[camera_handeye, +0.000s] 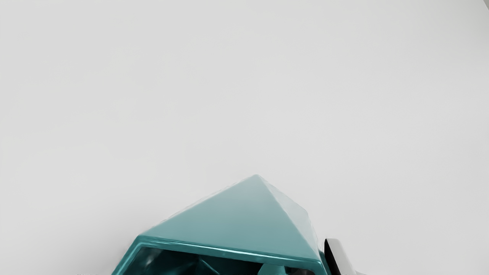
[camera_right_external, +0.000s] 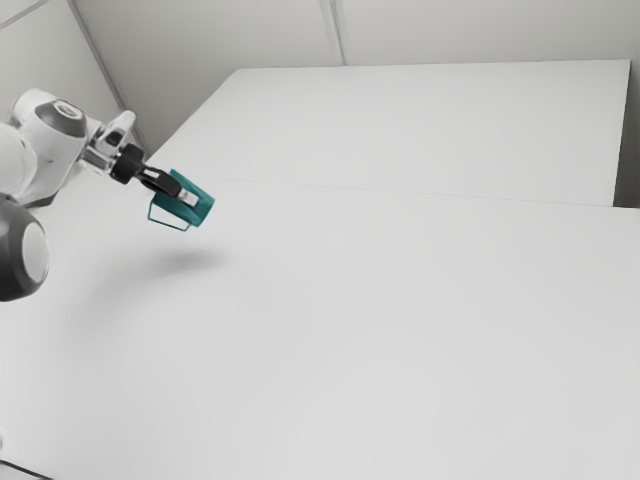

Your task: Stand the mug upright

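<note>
Over the table (camera_right_external: 350,330), arm (camera_right_external: 55,145) slanting downward, jaws closed on tilted mug (camera_right_external: 201,207)

The Franka arm (camera_right_external: 50,170) is clad in smooth, rounded white shells, interrupted by a bulky dark grey joint housing (camera_right_external: 12,270) that is faced with a pale round cap (camera_right_external: 35,251), and by a dark grey oval cover (camera_right_external: 60,118) on which a small pale marking is borne. Toward the wrist, silvery grey parts (camera_right_external: 97,156) are set beside a white angular bracket (camera_right_external: 120,122) and followed by a stubby black collar (camera_right_external: 126,164). The slim black gripper (camera_right_external: 187,198) is tipped in pale grey, and its fingertip (camera_handeye: 339,254) is edged in black.
</note>
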